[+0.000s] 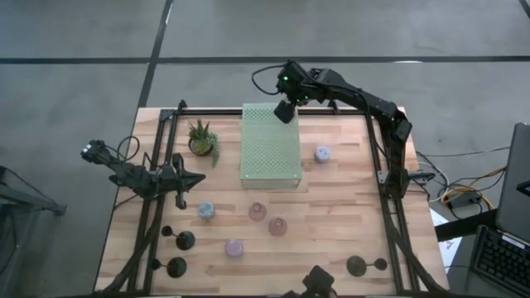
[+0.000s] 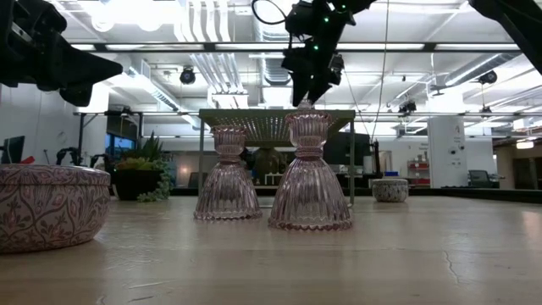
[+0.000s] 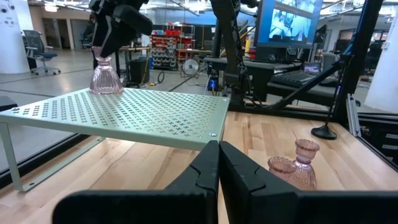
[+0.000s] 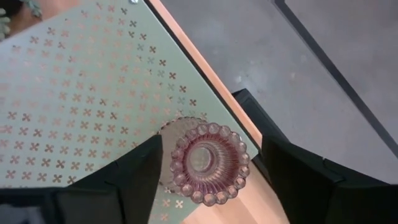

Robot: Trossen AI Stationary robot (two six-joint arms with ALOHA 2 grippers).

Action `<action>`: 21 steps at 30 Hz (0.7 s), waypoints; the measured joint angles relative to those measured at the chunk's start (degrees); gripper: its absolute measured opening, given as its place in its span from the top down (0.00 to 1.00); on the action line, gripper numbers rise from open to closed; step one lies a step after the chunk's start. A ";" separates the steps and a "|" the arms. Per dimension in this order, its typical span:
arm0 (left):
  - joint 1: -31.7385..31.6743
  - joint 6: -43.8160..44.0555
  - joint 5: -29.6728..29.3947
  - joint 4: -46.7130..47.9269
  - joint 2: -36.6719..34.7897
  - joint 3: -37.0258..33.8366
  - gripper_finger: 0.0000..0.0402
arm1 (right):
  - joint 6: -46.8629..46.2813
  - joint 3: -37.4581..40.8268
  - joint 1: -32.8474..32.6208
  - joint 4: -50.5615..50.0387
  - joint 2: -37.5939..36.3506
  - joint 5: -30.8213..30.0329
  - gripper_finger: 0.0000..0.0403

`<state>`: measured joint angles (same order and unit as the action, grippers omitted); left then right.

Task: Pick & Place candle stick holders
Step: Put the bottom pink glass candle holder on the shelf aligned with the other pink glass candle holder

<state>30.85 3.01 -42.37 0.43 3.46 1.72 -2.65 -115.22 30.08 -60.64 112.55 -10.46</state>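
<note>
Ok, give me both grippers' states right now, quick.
Left gripper: shut, empty, above the table's left side.
Right gripper: open, fingers either side of the pink glass holder standing on the green perforated board.

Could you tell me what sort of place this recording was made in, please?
Most likely a robotics lab or workshop in an open industrial hall. The wooden table sits inside a black frame on bare concrete, a monitor glows behind it, and ducts and strip lights run along the exposed ceiling.
</note>
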 joint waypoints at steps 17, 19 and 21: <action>0.01 0.01 0.00 0.00 0.02 0.00 0.97 | 0.96 -9.00 -5.06 -6.89 -0.57 -0.04 0.17; 0.00 0.00 0.00 0.00 0.02 0.00 0.97 | 1.18 -10.10 -6.66 -7.76 -0.61 -0.04 0.17; 0.00 0.00 0.00 0.00 0.02 0.00 0.97 | 1.38 -10.98 -8.48 -8.78 -0.61 0.05 0.17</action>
<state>30.85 3.01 -42.37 0.43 3.49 1.72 -1.27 -126.20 21.60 -69.42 111.94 -10.41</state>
